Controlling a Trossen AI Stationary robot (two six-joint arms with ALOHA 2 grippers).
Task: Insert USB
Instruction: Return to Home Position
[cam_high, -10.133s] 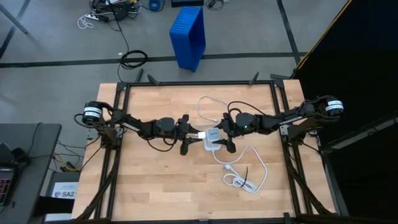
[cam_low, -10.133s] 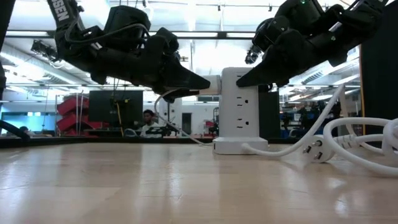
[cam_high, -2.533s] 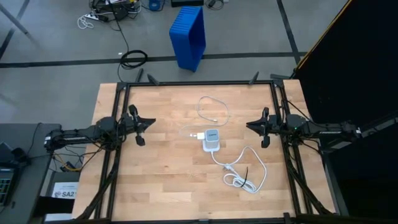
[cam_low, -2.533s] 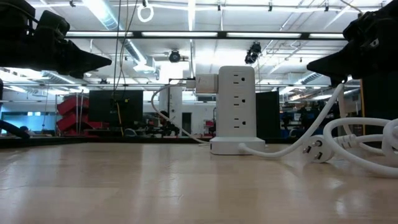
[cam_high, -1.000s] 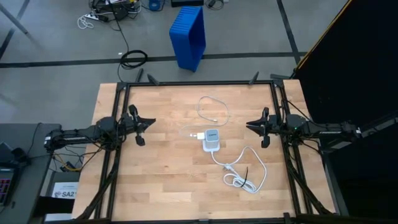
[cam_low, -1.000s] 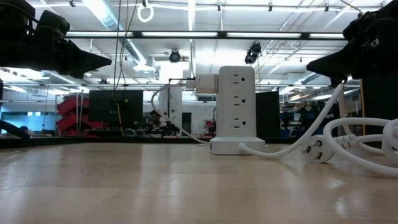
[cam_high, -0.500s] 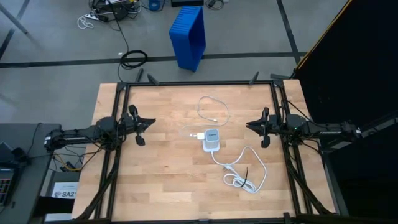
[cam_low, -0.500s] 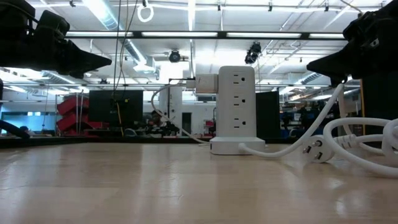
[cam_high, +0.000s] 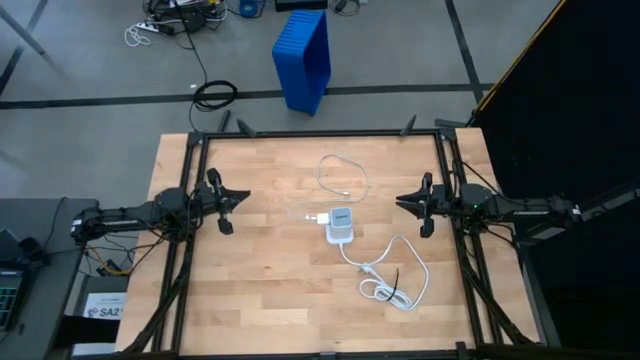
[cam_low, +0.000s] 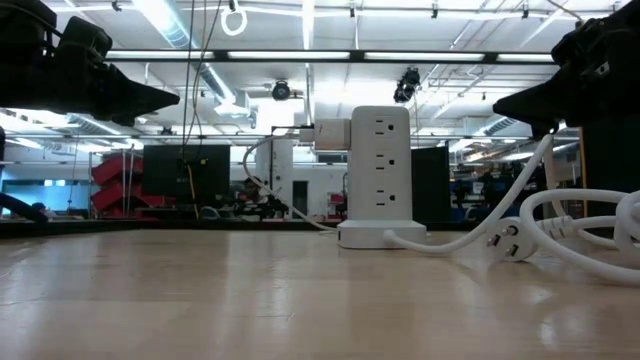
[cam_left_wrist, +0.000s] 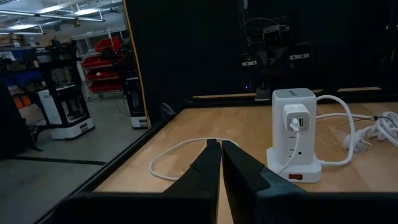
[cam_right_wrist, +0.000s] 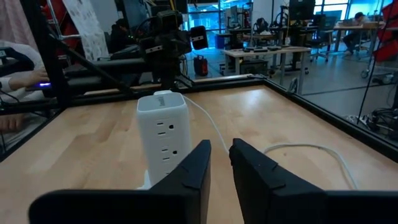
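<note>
A white power tower stands upright on the wooden table, its base flat on the wood. A white charger block sticks into the tower's left-facing side. The USB, a thin white cable, lies in a loose loop behind the tower and runs into that block. My left gripper hovers shut over the table's left edge. My right gripper hovers over the right edge. Its fingers stand a narrow gap apart with nothing between them. Both point at the tower from well away.
The tower's thicker white cord lies coiled on the near right of the table, its plug on the wood. A black frame rims the table. A blue bin and cables lie on the floor beyond.
</note>
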